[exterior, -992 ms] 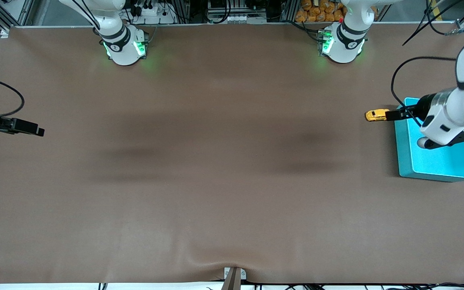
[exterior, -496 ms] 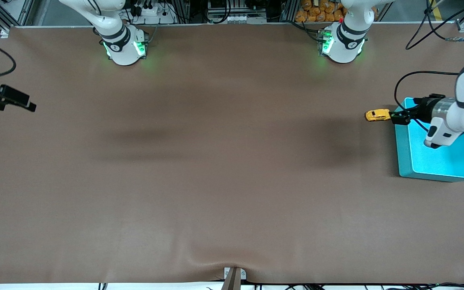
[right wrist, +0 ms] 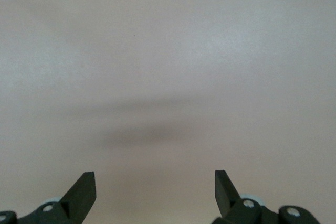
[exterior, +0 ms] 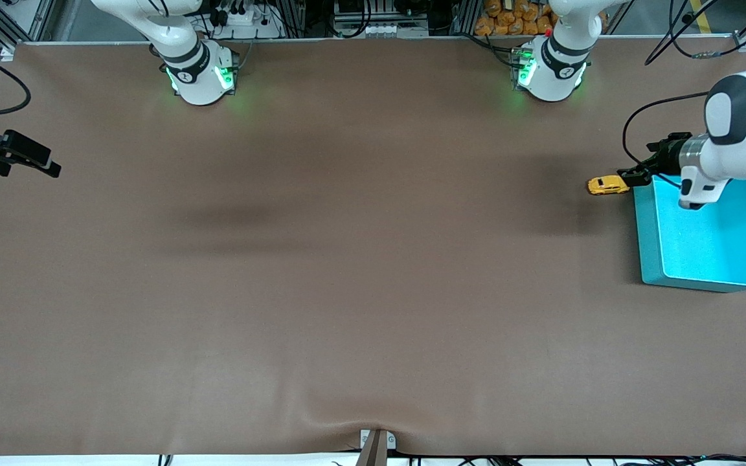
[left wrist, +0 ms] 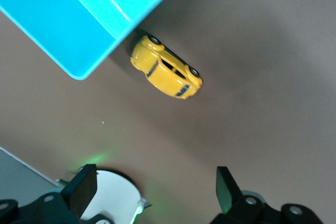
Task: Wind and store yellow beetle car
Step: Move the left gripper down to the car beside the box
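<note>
Teal bin (exterior: 703, 246) holding nothing, at the left arm's end of the surface (exterior: 373, 259). Yellow beetle car (exterior: 607, 186) just beside its corner. Left claw (exterior: 632, 176) spread wide, empty, over car. Right claw (exterior: 39, 162) wide, empty, waiting.

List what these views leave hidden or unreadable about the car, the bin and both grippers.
- Yellow beetle car: too small in the front view for detail; its underside and any winding part face away in the left wrist view.
- Teal bin: cut off by the left wrist view's edge.
- Right gripper: its arm leaves the front view's edge.
- Left gripper: open.
</note>
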### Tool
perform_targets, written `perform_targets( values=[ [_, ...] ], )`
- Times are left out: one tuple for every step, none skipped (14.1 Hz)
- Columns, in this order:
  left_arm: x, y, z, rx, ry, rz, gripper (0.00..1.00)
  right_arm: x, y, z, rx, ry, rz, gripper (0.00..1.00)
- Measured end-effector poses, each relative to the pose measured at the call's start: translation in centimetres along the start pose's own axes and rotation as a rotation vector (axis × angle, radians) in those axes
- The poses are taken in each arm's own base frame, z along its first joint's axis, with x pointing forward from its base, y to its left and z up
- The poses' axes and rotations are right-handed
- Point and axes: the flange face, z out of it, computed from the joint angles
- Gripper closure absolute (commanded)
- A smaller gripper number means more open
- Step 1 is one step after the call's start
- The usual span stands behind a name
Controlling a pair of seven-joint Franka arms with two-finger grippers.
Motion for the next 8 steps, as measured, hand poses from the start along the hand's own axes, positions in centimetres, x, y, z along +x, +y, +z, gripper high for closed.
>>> perform_targets(
  values=[
    [0.5, -0.8, 0.1, -0.019, 0.013, -0.049, 0.0, 0.0, 0.0, -0.2, -0.001, 0.005, 0.0, 0.0],
    [0.9, -1.2, 0.3, -0.035, 0.028, -0.103, 0.0, 0.1, -0.1, -0.4, -0.003, 0.011, -0.002, 0.0],
    [1.1, -1.2, 0.5, -0.051, 0.046, -0.158, 0.0, 0.1, -0.1, -0.6, -0.005, 0.016, -0.003, 0.0],
    [1.2, -0.9, 0.8, -0.063, 0.063, -0.209, 0.0, 0.1, 0.0, -0.7, -0.006, 0.018, -0.003, 0.0],
    [1.2, -0.7, 1.4, -0.073, 0.075, -0.255, 0.0, 0.1, 0.0, -0.7, -0.006, 0.018, -0.002, 0.0],
    [1.1, -0.6, 2.0, -0.081, 0.082, -0.296, 0.0, 0.2, -0.1, -0.6, -0.007, 0.019, -0.003, 0.0],
    [1.0, -0.6, 2.8, -0.089, 0.083, -0.333, 0.0, 0.3, -0.3, -0.6, -0.007, 0.022, -0.006, 0.0],
    [0.9, -0.6, 3.5, -0.1, 0.08, -0.367, 0.0, 0.3, -0.4, -0.8, -0.008, 0.026, -0.009, 0.0]
  ],
)
